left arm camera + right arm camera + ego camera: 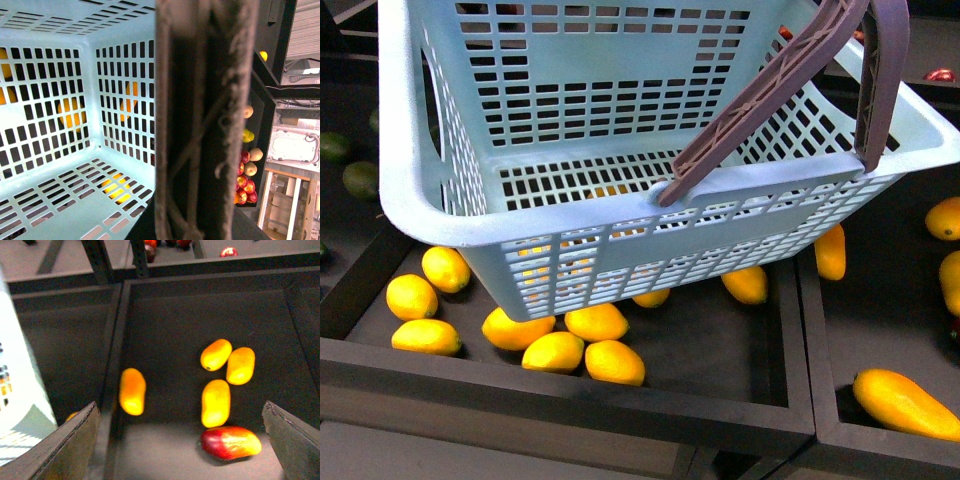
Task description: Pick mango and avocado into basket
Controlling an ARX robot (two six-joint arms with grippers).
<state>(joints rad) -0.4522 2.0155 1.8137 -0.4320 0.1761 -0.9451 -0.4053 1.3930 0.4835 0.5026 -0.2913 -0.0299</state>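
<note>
Two dark fingers [80, 445] of the right hand [180, 407] stand wide apart with nothing between them, and we look past them into a dark tray [165, 315]. On its floor beneath the hand lies the mango [231, 442], deep red running to orange-yellow at one end. It is just beside a yellow fruit [215, 402]. Farther on, a touching pair [240, 365] of the same yellow fruit lies on the floor, and an orange-yellow one [132, 391] rests apart, near the tray's wall. At the edge of that view we see a pale slice of the basket [15, 365].

We cannot tell whether the left hand is spread or pressed together. Its wrist view is filled by a brown handle [205, 120], blurred and very close, with the basket's slotted teal inside [90, 95] behind it and yellow fruit showing through the slots. Beyond the handle we see red and yellow fruits [245, 180] on a dark shelf.

From the front, the basket [420, 215] sits tilted over a black tray [570, 390] of yellow mangoes [596, 322], and its two brown handles [770, 90] rise toward the upper right. Another yellow mango [905, 403] lies in the neighbouring tray to the right. The avocado [360, 180], dark green, lies to the basket's left in a separate dark compartment, with a second green fruit [332, 147] near it.
</note>
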